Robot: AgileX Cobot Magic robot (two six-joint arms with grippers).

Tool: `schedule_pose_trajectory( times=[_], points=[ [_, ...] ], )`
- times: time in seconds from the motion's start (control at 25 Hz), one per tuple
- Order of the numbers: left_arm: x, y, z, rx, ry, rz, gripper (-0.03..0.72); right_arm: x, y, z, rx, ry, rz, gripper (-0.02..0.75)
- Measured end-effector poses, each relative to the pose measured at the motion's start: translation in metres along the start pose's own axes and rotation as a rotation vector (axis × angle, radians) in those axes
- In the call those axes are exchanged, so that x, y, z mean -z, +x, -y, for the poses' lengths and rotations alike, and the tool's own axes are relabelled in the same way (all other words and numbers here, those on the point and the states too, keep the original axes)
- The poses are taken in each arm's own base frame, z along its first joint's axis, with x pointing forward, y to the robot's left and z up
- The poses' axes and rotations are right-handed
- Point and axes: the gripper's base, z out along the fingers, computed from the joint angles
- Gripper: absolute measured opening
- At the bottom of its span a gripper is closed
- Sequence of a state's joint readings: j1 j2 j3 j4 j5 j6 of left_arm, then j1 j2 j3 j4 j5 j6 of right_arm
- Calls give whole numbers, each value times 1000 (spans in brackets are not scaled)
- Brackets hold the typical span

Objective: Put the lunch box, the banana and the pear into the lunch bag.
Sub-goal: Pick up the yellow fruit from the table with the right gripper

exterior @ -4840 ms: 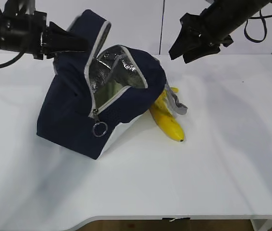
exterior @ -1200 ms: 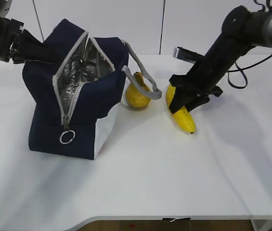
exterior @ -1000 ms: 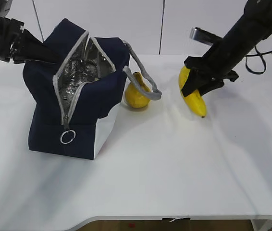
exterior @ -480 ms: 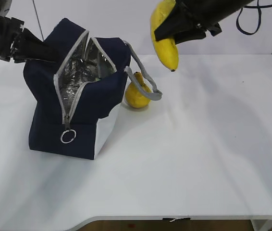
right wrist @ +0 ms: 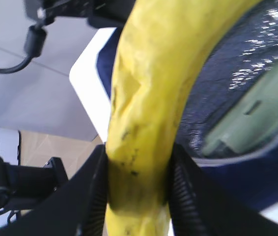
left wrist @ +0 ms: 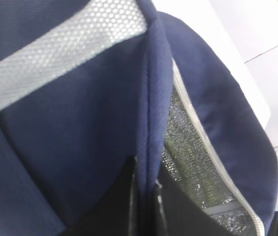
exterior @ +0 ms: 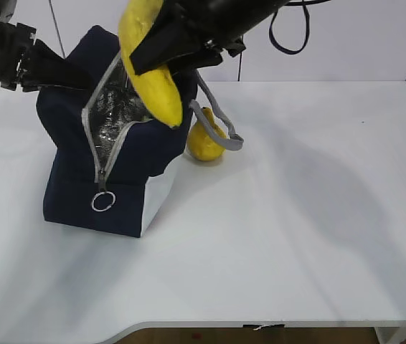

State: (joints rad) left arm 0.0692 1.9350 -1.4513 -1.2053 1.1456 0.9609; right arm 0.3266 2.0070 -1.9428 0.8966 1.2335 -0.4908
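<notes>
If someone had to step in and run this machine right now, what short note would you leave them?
Left gripper: shut on the lunch bag's edge, holding it open.
Right gripper: shut on the banana, held in the air over the bag's open mouth.
Pear: on the table beside the bag, under its grey handle.
Lunch box: a pale green shape inside the bag, likely already packed.
Left: drop in the banana, then the pear.

Bright, even light; blurry wrist views
</notes>
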Motion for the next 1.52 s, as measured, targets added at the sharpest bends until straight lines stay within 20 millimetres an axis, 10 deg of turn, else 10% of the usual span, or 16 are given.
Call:
schedule_pose_trajectory(
  times=[0.32,1.52],
  points=[
    [0,-1,1,8,15,16,-1,-14,0,-19,35,-65,-6,264],
    [0,-2,2,-1,22,22,-1,-48,-13,14,53,-95,174,264]
  ],
)
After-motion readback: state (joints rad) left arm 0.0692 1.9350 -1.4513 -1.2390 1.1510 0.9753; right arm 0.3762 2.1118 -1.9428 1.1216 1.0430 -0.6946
